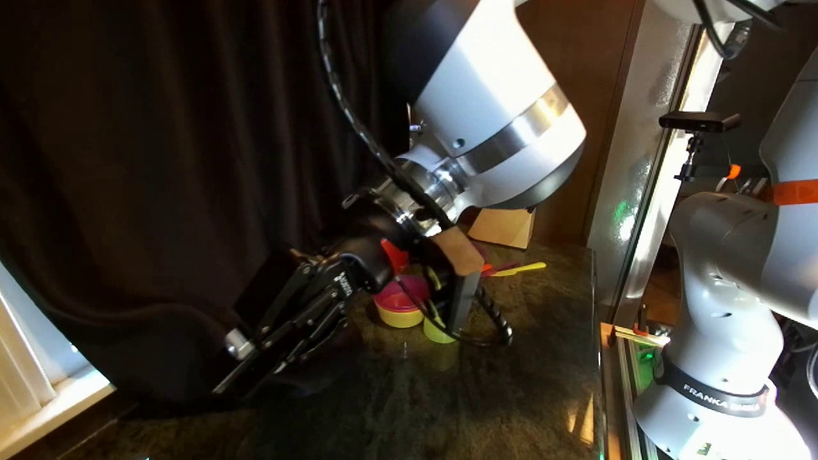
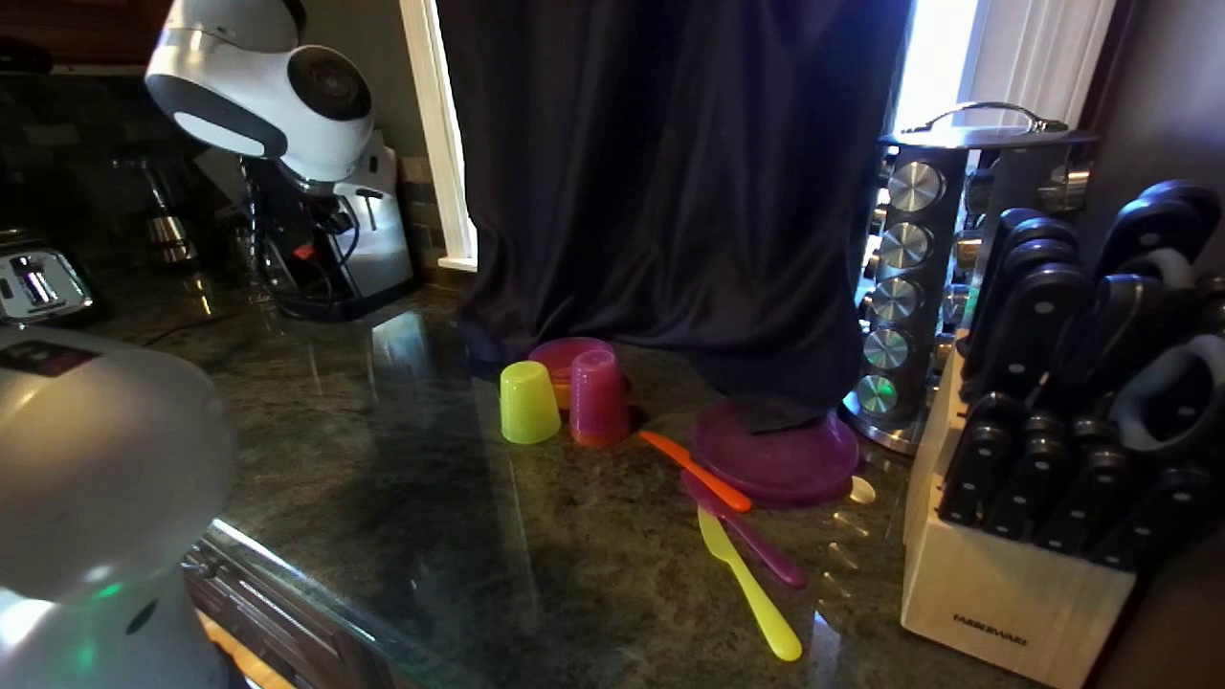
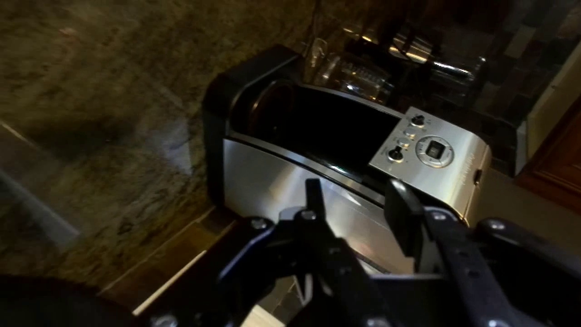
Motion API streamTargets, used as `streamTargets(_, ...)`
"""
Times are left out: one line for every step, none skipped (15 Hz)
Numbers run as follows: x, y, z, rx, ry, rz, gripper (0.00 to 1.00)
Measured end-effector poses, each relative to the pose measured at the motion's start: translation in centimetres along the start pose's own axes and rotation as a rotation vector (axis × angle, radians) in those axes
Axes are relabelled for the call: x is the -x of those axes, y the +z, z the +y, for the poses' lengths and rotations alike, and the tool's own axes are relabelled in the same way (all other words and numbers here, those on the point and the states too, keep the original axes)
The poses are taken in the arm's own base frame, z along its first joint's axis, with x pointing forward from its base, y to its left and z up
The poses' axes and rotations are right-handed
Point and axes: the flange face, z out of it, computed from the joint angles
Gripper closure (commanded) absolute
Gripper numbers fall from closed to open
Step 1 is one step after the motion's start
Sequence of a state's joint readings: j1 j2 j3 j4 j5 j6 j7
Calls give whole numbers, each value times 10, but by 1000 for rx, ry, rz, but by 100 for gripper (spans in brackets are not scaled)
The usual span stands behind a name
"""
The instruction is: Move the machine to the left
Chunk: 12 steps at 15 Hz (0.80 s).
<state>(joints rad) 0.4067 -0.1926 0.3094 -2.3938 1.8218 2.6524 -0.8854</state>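
The machine is a boxy coffee maker with brushed silver sides, a black base and a button panel. In the wrist view the machine (image 3: 272,181) fills the middle, tilted across the picture. In an exterior view the machine (image 2: 383,244) stands at the back left of the counter by the window, partly hidden behind the arm. My gripper (image 3: 356,195) is open, its two fingers apart in front of the machine's silver side, with nothing between them. I cannot tell whether they touch it. In an exterior view my gripper (image 1: 250,377) points down left before the curtain; the machine is out of view there.
Glass jars (image 3: 358,77) stand beside the machine. A silver toaster (image 2: 43,284) is at the far left. A green cup (image 2: 529,404), pink cup (image 2: 599,397), purple plate (image 2: 775,455), plastic knives (image 2: 751,588), spice rack (image 2: 900,249) and knife block (image 2: 1014,603) share the counter. A dark curtain (image 1: 192,160) hangs behind.
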Motion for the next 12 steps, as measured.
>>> streamTargets(6,-12,0,50,-3,-3,20)
streamTargets(12,-21,1,99,-6,-5,13)
streamTargets(17,-30,3,147,-6,-4,5)
streamTargets(21,-38,5,197,-9,-2,1)
streamTargets(24,-46,9,244,-12,-3,0)
streamTargets(25,-52,14,291,-17,-2,0)
streamTargets(26,-58,18,337,-22,-3,0)
streamTargets(25,-64,23,392,-28,2,0)
streamTargets(24,-69,27,448,-33,2,0)
streamTargets(23,-74,30,489,-31,1,0)
streamTargets(24,-78,32,512,-30,5,0)
streamTargets(25,-80,33,522,-32,8,0)
